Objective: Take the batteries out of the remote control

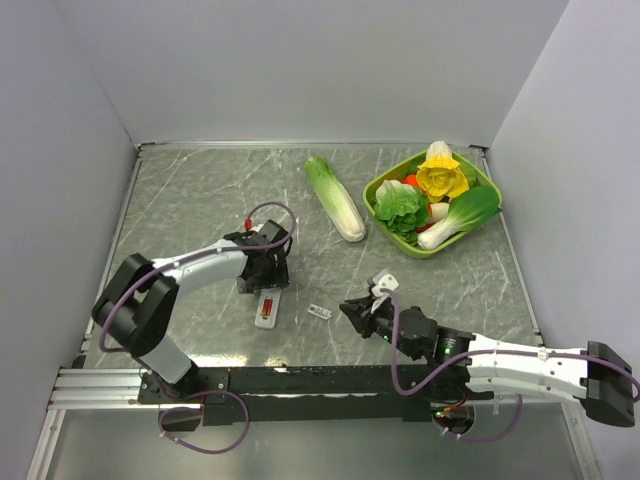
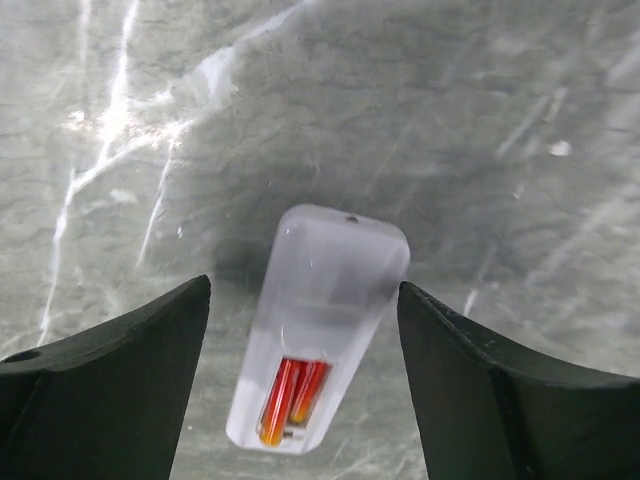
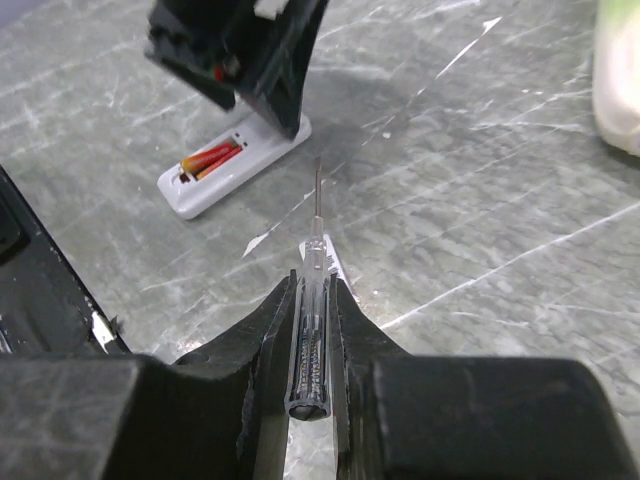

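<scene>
The white remote control [image 1: 268, 309] lies on the marble table with its back recess open. Two reddish batteries [image 2: 292, 398] sit side by side in that recess. My left gripper [image 1: 262, 270] hangs open just above the remote's far end, and in the left wrist view its fingers straddle the remote [image 2: 325, 320] without touching it. My right gripper [image 1: 355, 312] is shut on a thin clear-handled tool [image 3: 313, 330]. The tool's metal tip points toward the remote [image 3: 235, 165], a short way from it.
The small flat whitish cover [image 1: 320, 312] lies between the remote and my right gripper. A long pale-green cabbage [image 1: 335, 198] lies at the back middle. A green bowl [image 1: 372, 190] of toy vegetables stands at the back right. The black base rail [image 1: 300, 380] runs along the near edge.
</scene>
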{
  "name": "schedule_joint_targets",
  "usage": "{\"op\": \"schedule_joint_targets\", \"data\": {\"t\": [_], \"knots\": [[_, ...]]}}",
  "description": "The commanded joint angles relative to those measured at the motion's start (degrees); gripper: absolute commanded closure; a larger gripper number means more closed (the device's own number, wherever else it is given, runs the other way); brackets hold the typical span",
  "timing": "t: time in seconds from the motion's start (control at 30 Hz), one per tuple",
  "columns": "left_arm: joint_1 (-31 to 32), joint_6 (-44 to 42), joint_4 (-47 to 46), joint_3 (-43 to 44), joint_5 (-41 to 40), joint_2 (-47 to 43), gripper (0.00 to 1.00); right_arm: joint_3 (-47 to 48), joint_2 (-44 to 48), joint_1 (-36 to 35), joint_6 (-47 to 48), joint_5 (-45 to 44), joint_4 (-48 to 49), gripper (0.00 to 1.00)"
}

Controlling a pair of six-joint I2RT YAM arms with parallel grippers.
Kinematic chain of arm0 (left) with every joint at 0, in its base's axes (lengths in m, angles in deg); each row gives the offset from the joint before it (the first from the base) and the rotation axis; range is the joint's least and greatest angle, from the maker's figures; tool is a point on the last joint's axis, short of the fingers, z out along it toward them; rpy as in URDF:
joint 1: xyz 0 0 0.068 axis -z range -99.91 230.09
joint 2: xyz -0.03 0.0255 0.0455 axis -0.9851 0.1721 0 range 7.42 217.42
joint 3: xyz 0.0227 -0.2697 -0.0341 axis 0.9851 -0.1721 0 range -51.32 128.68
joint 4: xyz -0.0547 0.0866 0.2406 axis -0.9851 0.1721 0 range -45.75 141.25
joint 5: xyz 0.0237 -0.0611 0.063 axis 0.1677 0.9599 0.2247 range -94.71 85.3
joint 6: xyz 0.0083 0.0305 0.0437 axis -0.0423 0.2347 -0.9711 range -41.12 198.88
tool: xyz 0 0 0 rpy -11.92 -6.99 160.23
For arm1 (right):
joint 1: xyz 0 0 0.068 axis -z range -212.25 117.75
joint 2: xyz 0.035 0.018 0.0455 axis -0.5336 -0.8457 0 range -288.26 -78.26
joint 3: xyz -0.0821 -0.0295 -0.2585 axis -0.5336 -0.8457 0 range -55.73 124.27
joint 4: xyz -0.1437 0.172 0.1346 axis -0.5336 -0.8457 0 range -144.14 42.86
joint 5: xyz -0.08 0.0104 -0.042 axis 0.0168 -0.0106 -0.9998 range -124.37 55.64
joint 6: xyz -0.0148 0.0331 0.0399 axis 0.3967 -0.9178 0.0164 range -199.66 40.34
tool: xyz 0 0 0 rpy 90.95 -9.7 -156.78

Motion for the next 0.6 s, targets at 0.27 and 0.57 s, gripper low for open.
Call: {"op": "schedule_joint_targets", "data": {"t": [0.27,0.57], "knots": [[0.3,-0.2,0.3,3.4,-0.5,6.1,0.34,-1.4,5.4,-0.5,-0.3,-2.4,-1.8,1.00],[0.0,1.2,-5.9,4.3,9.2,6.4,0.63,-1.9,8.0,-0.4,-0.2,-1.9,-2.1,1.00]]}}
